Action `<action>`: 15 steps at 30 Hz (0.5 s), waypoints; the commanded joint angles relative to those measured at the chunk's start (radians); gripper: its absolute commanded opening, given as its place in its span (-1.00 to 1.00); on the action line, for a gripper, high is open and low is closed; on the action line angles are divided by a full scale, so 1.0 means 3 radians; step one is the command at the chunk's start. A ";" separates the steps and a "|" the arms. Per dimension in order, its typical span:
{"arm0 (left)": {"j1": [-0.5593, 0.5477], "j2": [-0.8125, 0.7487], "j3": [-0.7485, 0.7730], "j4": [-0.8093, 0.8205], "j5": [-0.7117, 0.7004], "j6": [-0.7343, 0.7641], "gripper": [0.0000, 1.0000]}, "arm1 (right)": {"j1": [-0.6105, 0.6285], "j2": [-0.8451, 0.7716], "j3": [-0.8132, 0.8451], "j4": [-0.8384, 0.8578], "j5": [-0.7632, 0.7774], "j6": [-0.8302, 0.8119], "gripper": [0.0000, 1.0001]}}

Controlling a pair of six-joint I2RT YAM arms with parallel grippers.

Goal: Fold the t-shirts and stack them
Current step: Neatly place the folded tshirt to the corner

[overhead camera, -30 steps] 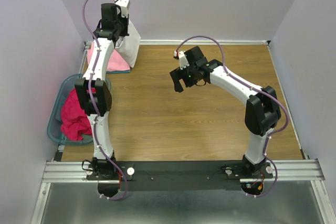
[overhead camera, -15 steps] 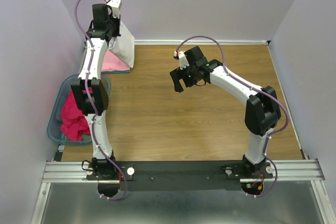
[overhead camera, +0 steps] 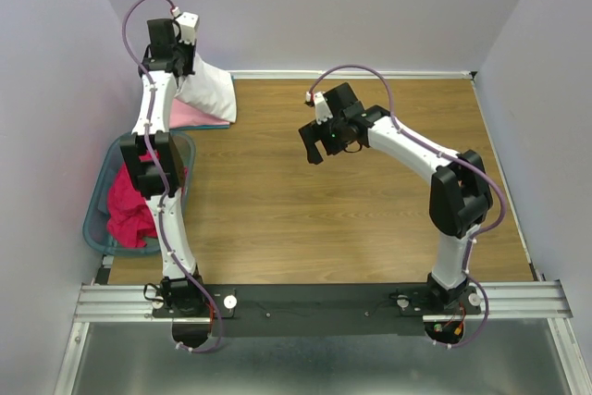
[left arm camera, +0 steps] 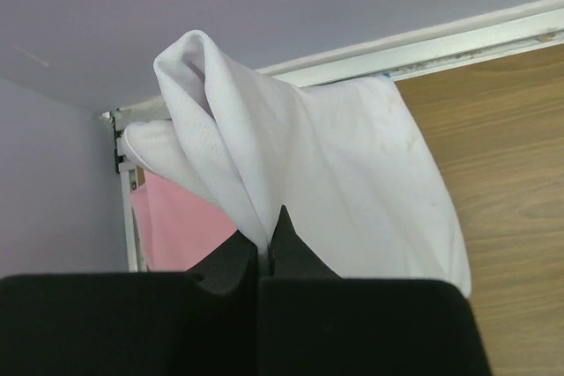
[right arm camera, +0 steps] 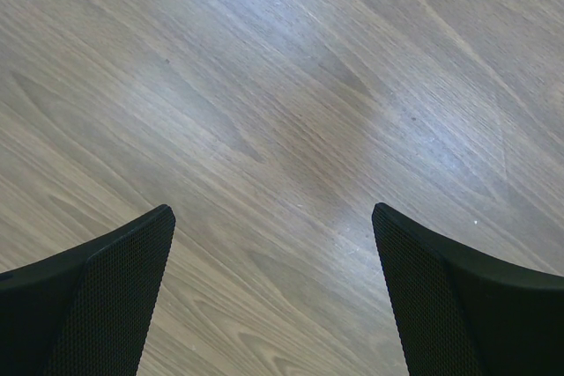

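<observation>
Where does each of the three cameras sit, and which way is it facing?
Top external: above and behind the arms, looking down on the table; both arms show, bases nearest.
Left wrist: on the left arm, facing the back wall; the left gripper, shut, pinches the white t-shirt.
Right wrist: on the right arm, facing down at the table; the right gripper shows, open.
Shared: top external and left wrist both show the white t-shirt and the pink t-shirt.

No legible text, label, brand, number or sign in any view. The white t-shirt (left arm camera: 352, 173), pink t-shirt (left arm camera: 176, 226) and wooden table (right arm camera: 291, 85) bear no readable markings.
</observation>
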 commanded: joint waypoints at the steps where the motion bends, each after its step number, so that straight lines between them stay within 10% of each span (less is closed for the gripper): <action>1: 0.0096 0.0094 0.0143 0.0090 0.0007 0.0242 -1.00 | 0.0015 0.0073 0.0023 -0.0028 -0.0018 0.0008 1.00; 15: 0.0162 0.0350 0.0275 0.0269 -0.0299 0.0687 -1.00 | 0.0010 0.0175 0.0054 -0.0053 -0.0059 0.0023 1.00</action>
